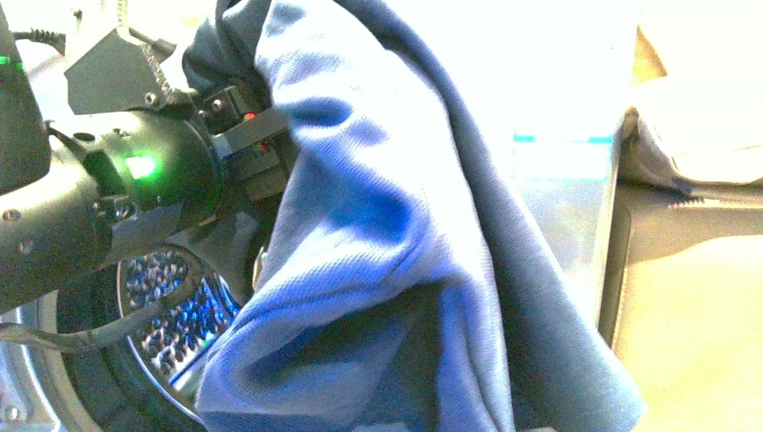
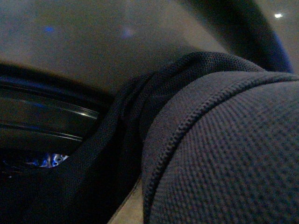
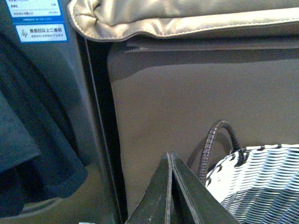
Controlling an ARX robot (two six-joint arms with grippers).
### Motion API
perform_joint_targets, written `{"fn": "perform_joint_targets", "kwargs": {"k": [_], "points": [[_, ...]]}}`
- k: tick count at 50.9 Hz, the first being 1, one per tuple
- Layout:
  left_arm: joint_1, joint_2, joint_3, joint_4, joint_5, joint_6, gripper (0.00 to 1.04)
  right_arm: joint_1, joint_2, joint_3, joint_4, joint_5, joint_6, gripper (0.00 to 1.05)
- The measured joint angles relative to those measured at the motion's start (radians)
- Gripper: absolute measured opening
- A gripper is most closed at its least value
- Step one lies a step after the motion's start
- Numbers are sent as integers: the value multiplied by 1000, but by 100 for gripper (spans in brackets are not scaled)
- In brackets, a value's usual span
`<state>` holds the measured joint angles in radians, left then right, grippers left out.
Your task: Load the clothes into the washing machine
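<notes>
The clothes (image 1: 387, 225) hang from the end of the left arm (image 1: 135, 180), just before the open porthole of the washing machine (image 1: 562, 216), whose perforated drum (image 1: 166, 310) shows behind them. Fabric buries the left jaws; we cannot tell their state. The right gripper (image 3: 169, 161), jaws pressed together and empty, is in front of a plain brown panel, to the left of a striped basket (image 3: 261, 177). We judge the clothes lifted but not yet pushed inside.
</notes>
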<state>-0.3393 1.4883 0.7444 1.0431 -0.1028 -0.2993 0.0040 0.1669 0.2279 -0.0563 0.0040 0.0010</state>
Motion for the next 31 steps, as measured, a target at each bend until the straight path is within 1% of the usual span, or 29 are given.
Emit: {"fn": "perform_joint_targets", "kwargs": {"k": [10,24,31], "points": [[33,39,-9,38,28,-16,8,-1,-39,-71,19,-2,0,2],[95,53,-36,64,113,-34,8,-1,-87,-136,38,-2,0,2],[127,39,-84,50,103,-39,8,-1,-103,-154,42,-2,0,2]]}}
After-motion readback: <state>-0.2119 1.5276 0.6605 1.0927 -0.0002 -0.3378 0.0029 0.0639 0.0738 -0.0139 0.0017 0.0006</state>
